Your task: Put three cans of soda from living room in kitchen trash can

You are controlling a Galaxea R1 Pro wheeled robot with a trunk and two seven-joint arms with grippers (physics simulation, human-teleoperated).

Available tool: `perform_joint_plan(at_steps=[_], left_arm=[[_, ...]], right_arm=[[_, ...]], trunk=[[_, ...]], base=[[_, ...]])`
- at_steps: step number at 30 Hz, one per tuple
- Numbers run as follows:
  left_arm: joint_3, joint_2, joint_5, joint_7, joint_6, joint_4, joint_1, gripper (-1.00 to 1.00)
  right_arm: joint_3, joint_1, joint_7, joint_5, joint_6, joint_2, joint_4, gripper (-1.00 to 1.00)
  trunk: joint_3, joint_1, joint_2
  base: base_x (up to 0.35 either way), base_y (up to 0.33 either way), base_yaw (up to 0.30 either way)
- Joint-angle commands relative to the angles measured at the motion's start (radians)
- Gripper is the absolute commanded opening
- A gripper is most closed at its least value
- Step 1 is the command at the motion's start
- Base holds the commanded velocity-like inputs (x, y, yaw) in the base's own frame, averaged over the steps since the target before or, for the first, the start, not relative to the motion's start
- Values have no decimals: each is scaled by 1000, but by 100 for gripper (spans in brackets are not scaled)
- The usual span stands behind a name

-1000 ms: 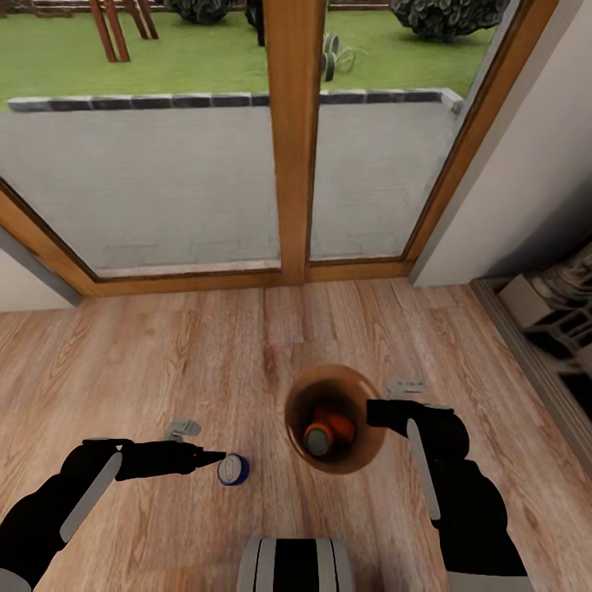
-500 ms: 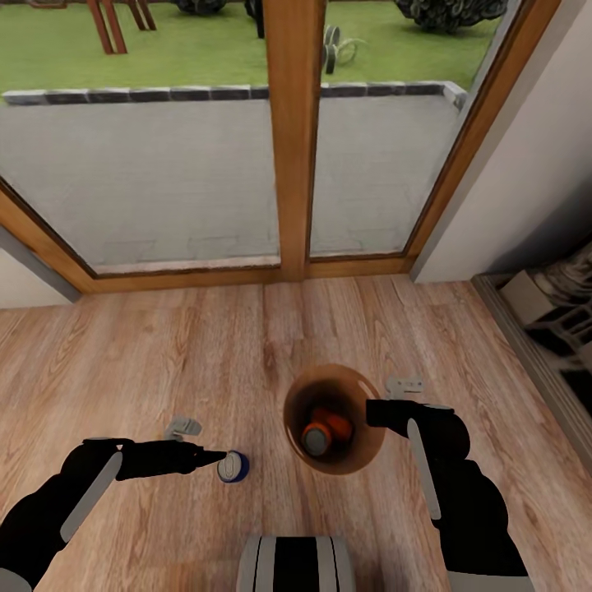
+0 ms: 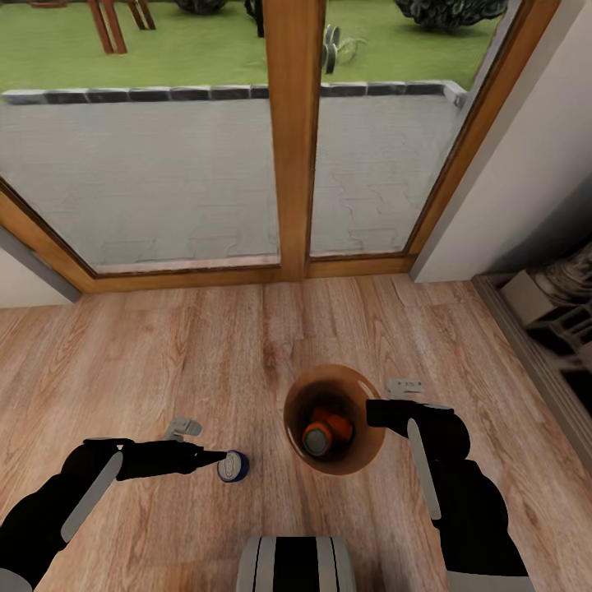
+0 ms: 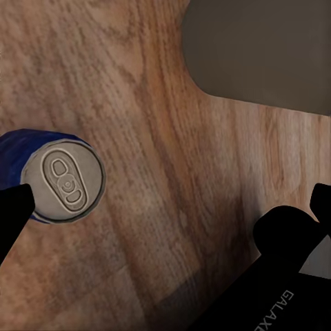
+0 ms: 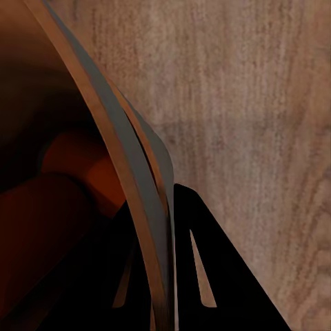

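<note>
While the robot faces a glass patio door (image 3: 205,148) with a wooden frame, both arms sit low in the head view over a plank floor (image 3: 164,362).

Left gripper (image 3: 220,457), lower left of the head view, points toward frame centre with the blue soda can (image 3: 233,468) at its tip. In the left wrist view the can (image 4: 58,178) shows its grey top and pull tab, one finger (image 4: 14,214) touching its side, the other finger (image 4: 289,238) well apart across bare floor. Jaws spread wide, not gripping; can looks to be standing on the floor, not lifted.

Brown wooden bin (image 3: 335,418) is just right of centre in the lower half of the head view, near the blue can but not touching it. Inside it: an orange can (image 3: 321,436) with grey top facing up, a second orange body (image 3: 335,421) behind it.

Right gripper (image 3: 372,412) is at the bin's right rim. In the right wrist view the thin bin wall (image 5: 117,158) runs between the two dark fingers (image 5: 200,276), orange cans (image 5: 55,200) on the inner side. Jaws clamped on the rim.

Two small grey shapes are parts of the grippers: one (image 3: 182,427) above the left arm, one (image 3: 405,384) above the right gripper. Dark shelf (image 3: 551,321) with boxes at right edge.
</note>
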Motion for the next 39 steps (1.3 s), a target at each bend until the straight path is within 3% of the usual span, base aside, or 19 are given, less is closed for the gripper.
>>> perform_joint_plan(at_steps=[1,13,14,16,20,31,34,35,37,39], left_arm=[[0,0,0,1,0,0,0,100],[2,-6,-7,25,1,-3,0,100],[2,-17,-14,80,1,-7,0,100],[1,-73,-24,282,2,-16,0,100],[-4,-145,-25,463,3,-21,0,100],[-2,-165,-33,515,3,-4,0,100],[-5,-202,-32,567,2,23,0,100],[-6,-246,-32,617,1,51,-1,100],[-5,-281,-34,657,0,76,-2,100],[-5,-292,-34,671,0,86,-3,100]], right_arm=[[0,0,3,-27,0,0,0,-100],[0,0,3,-28,0,0,0,-100],[0,0,3,-28,0,0,0,-100],[0,0,3,-28,0,0,0,-100],[1,0,3,-29,0,0,0,-100],[2,0,3,-29,0,0,0,-100],[2,0,3,-29,0,0,0,-100],[2,0,3,-29,0,0,0,-100],[4,0,3,-29,0,0,0,-100],[5,0,3,-29,0,0,0,-100]], trunk=[[0,0,0],[0,0,0],[0,0,0],[0,0,0],[0,0,0],[0,0,0],[0,0,0],[0,0,0],[0,0,0],[0,0,0]], base=[[0,0,0],[0,0,0],[0,0,0],[0,0,0],[0,0,0],[0,0,0],[0,0,0],[0,0,0],[0,0,0],[0,0,0]])
